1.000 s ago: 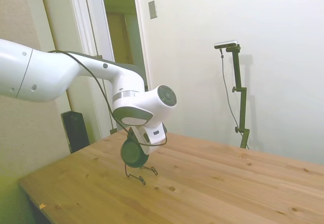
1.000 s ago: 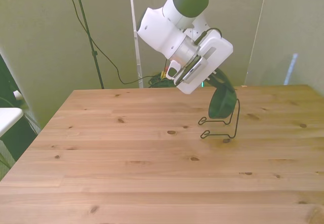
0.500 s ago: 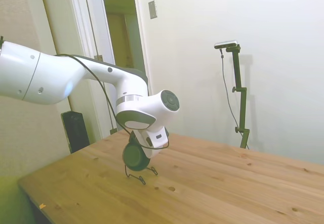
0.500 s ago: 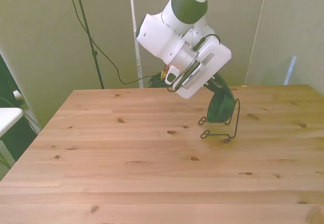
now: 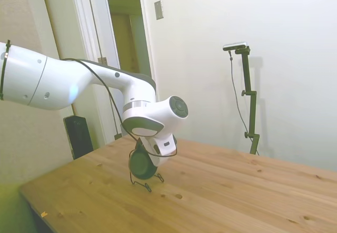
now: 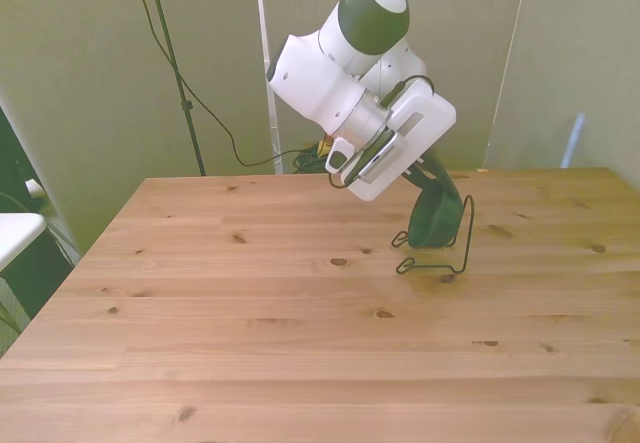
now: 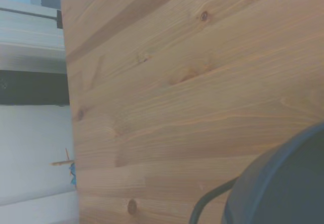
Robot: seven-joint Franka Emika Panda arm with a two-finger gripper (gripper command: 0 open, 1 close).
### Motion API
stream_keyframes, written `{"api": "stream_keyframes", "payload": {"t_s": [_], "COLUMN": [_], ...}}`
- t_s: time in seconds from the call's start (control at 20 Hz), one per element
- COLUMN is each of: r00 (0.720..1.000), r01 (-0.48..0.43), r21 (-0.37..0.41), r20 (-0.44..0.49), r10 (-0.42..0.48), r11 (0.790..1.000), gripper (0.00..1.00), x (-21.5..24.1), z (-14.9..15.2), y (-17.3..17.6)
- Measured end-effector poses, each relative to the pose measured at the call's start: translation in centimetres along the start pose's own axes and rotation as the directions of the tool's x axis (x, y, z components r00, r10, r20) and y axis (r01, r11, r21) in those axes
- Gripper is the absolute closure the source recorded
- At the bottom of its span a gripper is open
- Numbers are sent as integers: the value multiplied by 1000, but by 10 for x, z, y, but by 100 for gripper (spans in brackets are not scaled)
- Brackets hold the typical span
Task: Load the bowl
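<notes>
Now, hand (image 6: pixel 425 178): grasping the bowl (image 6: pixel 435 218) on edge.
Done: bowl brought to wire stand (image 6: pixel 440 255).
Left: finish lowering, release.

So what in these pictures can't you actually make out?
- Whether the gripper's fingers are open or shut: in the side view the arm's own wrist covers them, and in the front view they blend into the dark bowl.
- Whether the bowl already touches the wire stand: the contact is too small, and partly behind the bowl, in the side view.
- Most of the bowl in the wrist view: cut off by the picture's edge and blurred.
- What lies inside the bowl: no view shows it.
</notes>
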State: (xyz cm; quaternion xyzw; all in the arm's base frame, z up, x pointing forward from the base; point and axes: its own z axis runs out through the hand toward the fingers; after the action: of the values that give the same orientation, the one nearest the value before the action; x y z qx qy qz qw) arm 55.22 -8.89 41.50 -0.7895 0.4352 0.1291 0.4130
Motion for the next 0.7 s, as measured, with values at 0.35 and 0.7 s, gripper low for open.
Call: {"api": "stream_keyframes", "payload": {"t_s": [0.35,0.7], "r00": [1000,1000], "r01": [-7,-15], "r21": [-8,-17], "r20": [1,-1], "r10": [7,15], "r11": [1000,1000], "gripper": [100,100], "x": [4,13], "z": [6,14], "y": [2,7]}}
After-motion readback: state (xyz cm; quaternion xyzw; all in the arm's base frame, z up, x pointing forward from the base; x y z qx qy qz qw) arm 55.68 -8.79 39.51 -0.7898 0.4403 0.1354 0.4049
